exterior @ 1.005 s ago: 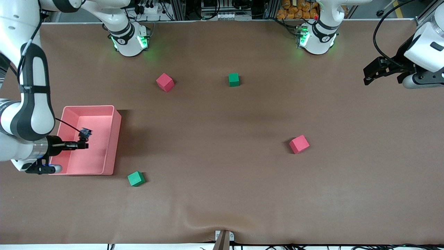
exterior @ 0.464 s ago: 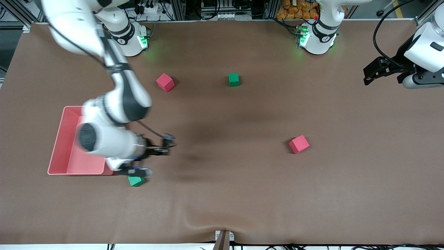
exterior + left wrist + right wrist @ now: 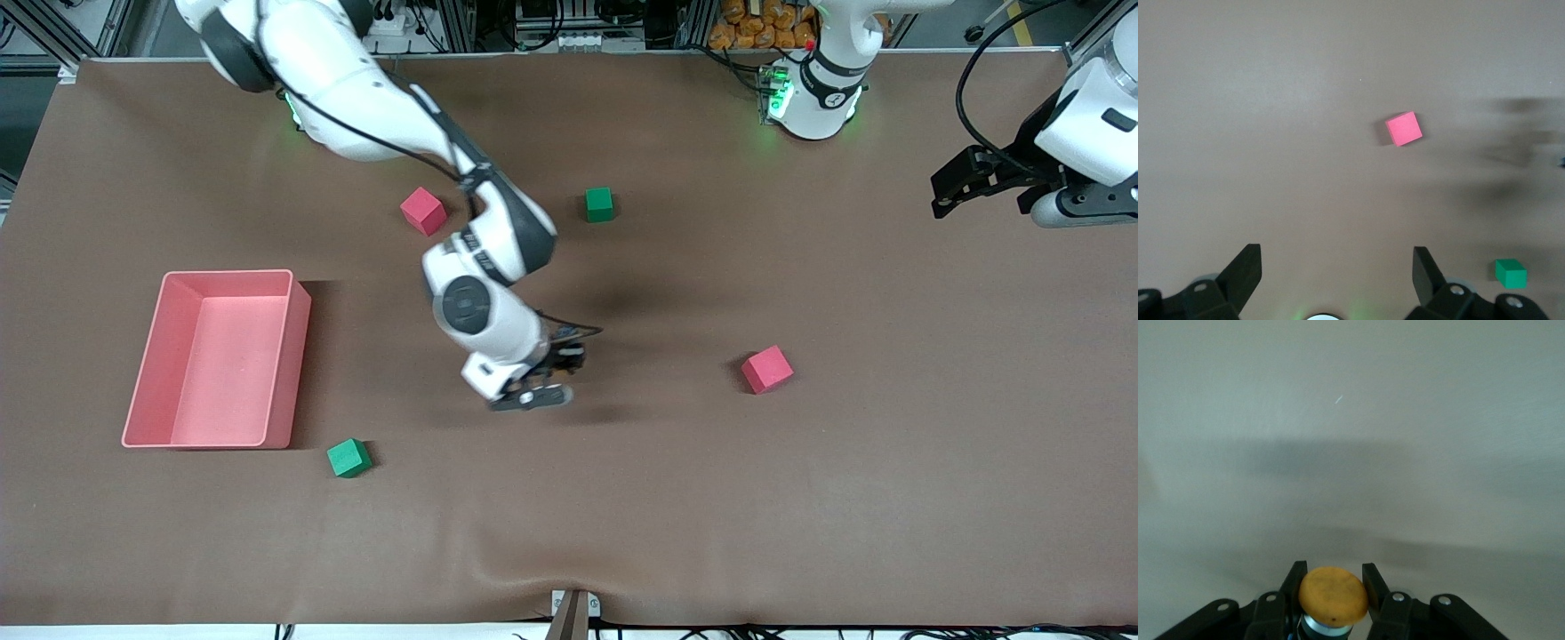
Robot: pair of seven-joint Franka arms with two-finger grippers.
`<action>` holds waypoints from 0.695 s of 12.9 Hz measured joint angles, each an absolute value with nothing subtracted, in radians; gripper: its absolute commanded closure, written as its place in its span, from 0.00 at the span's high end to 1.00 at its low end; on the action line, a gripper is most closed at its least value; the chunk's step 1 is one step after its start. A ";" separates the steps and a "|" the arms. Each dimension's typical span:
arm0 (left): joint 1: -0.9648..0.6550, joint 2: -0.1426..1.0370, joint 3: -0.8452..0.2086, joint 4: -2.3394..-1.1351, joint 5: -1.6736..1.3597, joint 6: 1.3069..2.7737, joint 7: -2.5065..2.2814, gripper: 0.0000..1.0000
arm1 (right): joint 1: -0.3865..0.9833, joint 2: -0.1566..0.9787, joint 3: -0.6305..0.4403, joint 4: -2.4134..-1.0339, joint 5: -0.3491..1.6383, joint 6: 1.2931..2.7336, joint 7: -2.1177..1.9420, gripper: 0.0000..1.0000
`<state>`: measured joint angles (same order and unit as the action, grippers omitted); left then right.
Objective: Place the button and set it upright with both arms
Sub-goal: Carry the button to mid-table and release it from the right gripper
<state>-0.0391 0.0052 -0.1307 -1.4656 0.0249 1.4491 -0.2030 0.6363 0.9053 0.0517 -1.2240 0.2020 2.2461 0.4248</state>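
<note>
My right gripper (image 3: 569, 351) hangs over the bare brown mat near the table's middle, shut on the button (image 3: 1333, 596), whose round orange cap shows between the black fingers (image 3: 1295, 581) in the right wrist view. In the front view the button is a small dark shape at the fingertips (image 3: 573, 345). My left gripper (image 3: 951, 191) waits open and empty above the left arm's end of the table; its wrist view shows the two fingers (image 3: 1245, 270) wide apart over bare mat.
An empty pink tray (image 3: 293, 356) lies at the right arm's end. Two pink cubes (image 3: 422, 211) (image 3: 766, 369) and two green cubes (image 3: 599, 204) (image 3: 348, 458) lie scattered. The left wrist view shows a pink cube (image 3: 1403, 128) and a green cube (image 3: 1510, 273).
My right arm has swung from over the pink tray out toward the table's middle, carrying the button. The left arm has not moved.
</note>
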 measured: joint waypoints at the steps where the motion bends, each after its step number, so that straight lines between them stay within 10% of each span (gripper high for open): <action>1: -0.039 0.005 -0.131 -1.466 0.025 1.449 -0.203 1.00 | 0.657 0.927 0.051 -1.209 0.173 2.246 0.430 0.00; 4: -0.039 0.005 -0.131 -1.466 0.025 1.449 -0.202 1.00 | 0.686 0.965 0.050 -1.189 0.126 2.249 0.443 0.00; 5: -0.039 0.005 -0.131 -1.467 0.025 1.449 -0.202 1.00 | 0.690 0.975 0.050 -1.187 0.113 2.262 0.444 0.28; 6: -0.039 0.005 -0.131 -1.467 0.025 1.449 -0.202 1.00 | 0.692 0.981 0.050 -1.187 0.110 2.272 0.445 0.99; 9: -0.039 0.006 -0.131 -1.469 0.025 1.449 -0.202 1.00 | 0.692 0.984 0.048 -1.183 0.106 2.289 0.455 1.00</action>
